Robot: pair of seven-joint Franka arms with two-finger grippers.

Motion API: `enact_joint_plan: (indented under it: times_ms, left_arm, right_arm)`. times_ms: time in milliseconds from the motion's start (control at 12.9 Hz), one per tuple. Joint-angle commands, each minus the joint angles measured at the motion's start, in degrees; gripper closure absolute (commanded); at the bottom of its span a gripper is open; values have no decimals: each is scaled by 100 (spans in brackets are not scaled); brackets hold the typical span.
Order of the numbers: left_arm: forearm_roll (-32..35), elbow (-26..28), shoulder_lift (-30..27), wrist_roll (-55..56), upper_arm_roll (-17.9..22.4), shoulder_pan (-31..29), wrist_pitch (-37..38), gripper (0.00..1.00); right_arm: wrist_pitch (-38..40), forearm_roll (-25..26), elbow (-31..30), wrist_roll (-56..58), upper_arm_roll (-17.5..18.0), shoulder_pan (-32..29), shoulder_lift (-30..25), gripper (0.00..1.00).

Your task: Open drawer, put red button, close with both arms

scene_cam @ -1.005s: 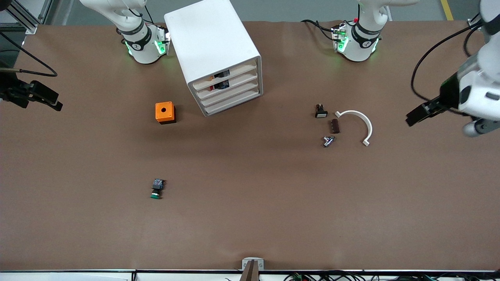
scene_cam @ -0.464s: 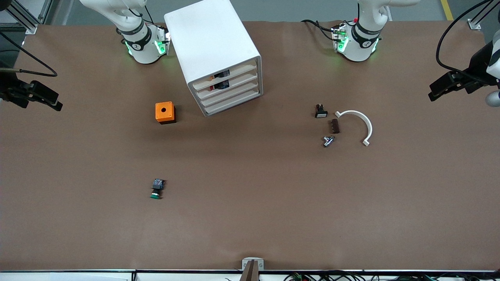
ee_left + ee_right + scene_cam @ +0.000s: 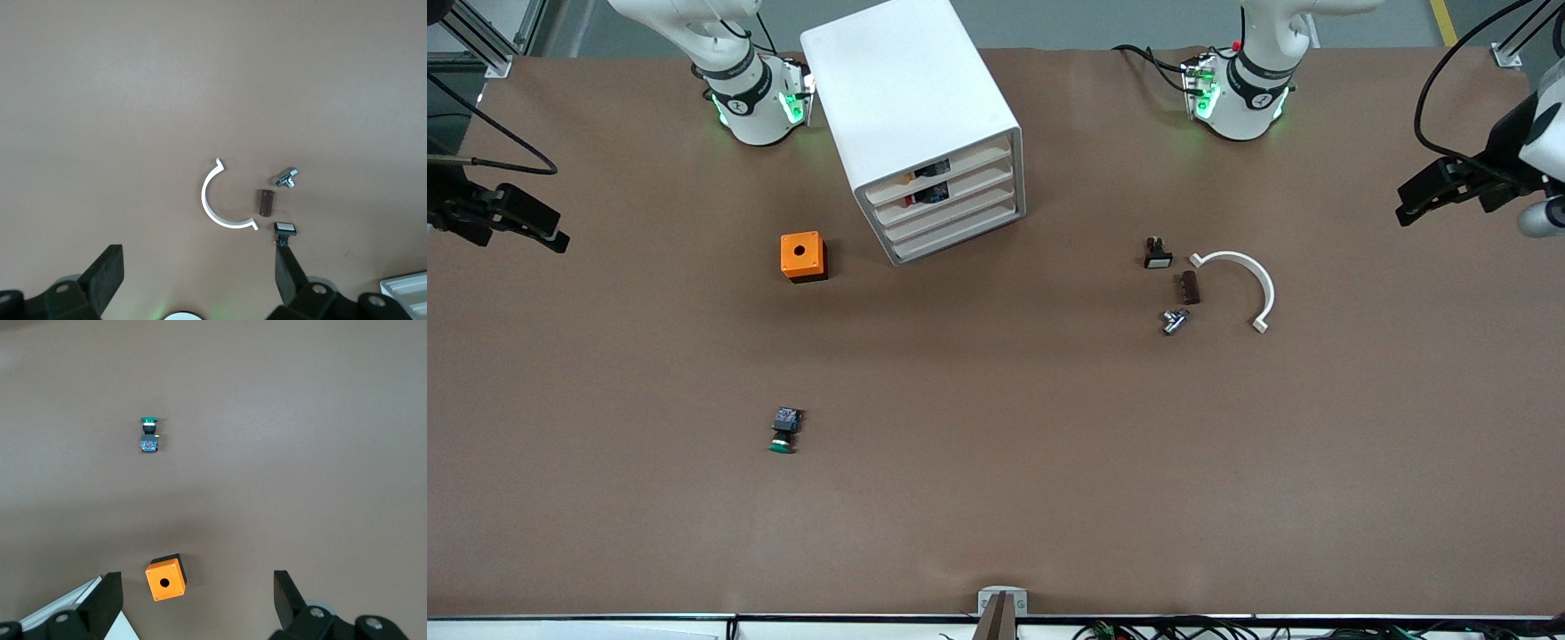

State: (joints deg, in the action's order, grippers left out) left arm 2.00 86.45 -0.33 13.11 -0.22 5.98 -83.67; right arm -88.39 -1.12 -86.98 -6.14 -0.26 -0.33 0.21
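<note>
The white cabinet (image 3: 911,98) stands near the right arm's base, and all four slim fronts sit flush. A small black thing with a red end, seemingly the red button (image 3: 927,195), shows in the slot of the second drawer (image 3: 960,189). A similar dark thing shows in the slot above it. My left gripper (image 3: 1432,191) hangs open and empty over the left arm's end of the table, its jaws wide apart in the left wrist view (image 3: 197,273). My right gripper (image 3: 520,220) is open and empty over the right arm's end of the table, and its open jaws show in the right wrist view (image 3: 198,597).
An orange cube with a hole (image 3: 803,256) (image 3: 166,577) sits beside the cabinet. A green-capped button (image 3: 783,430) (image 3: 148,435) lies nearer the camera. A white arc (image 3: 1249,280) (image 3: 217,207), brown block (image 3: 1190,287), metal piece (image 3: 1175,321) and black switch (image 3: 1158,254) lie toward the left arm's end.
My left gripper has pulled away from the small parts toward its own end of the table, then nearly stopped. The right gripper and all objects have not moved.
</note>
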Motion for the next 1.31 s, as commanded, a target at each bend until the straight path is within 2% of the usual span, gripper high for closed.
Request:
enact_joint_plan:
  times_ms: [0, 309, 541, 773, 1237]
  left_arm:
    - [28, 512, -336, -116, -267, -150, -254, 0]
    - [-16, 925, -643, -142, -320, -176, -589, 0]
    - [-156, 935, -670, -151, -320, -281, -528, 0]
    - [-130, 926, -644, -169, -671, -580, -572, 0]
    - [-112, 812, -600, -204, -637, -589, -537, 0]
  right_arm:
    - [15, 86, -30, -54, 61, -63, -47, 0]
    - [15, 86, -30, -54, 53, -63, -47, 0]
    - [15, 86, -30, -45, 53, -63, -47, 0]
    - [15, 86, -38, -54, 53, -63, -47, 0]
    - [15, 86, -39, -45, 26, -54, -47, 0]
